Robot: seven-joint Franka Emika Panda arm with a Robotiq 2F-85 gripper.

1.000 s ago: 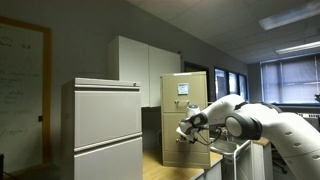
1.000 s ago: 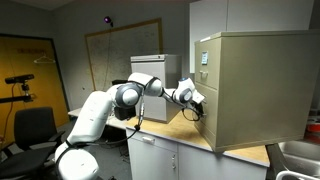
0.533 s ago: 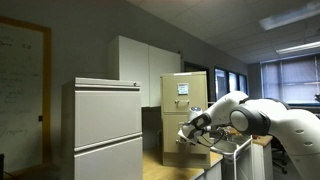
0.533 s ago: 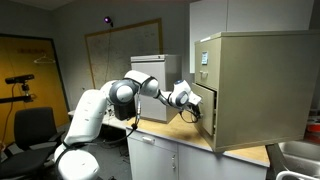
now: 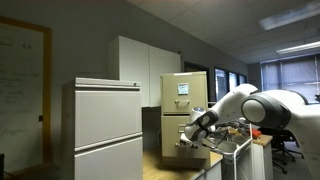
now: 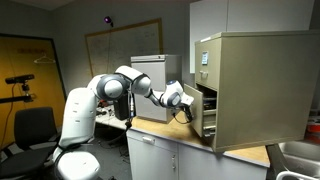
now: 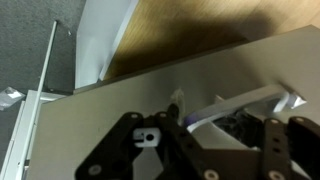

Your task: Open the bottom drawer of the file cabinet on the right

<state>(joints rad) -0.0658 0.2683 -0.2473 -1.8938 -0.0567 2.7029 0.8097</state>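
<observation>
Now pulled partly out of the file cabinet [image 6: 262, 85] on the wooden counter [image 6: 180, 135]: the bottom drawer [image 6: 207, 112]; gripper [image 6: 181, 103] at its front, fingers partly open.

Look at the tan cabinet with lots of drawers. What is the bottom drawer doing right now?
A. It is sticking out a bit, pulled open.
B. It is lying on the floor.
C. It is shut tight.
A. In an exterior view the bottom drawer juts out from the front of the file cabinet, with the gripper right at its front.
</observation>
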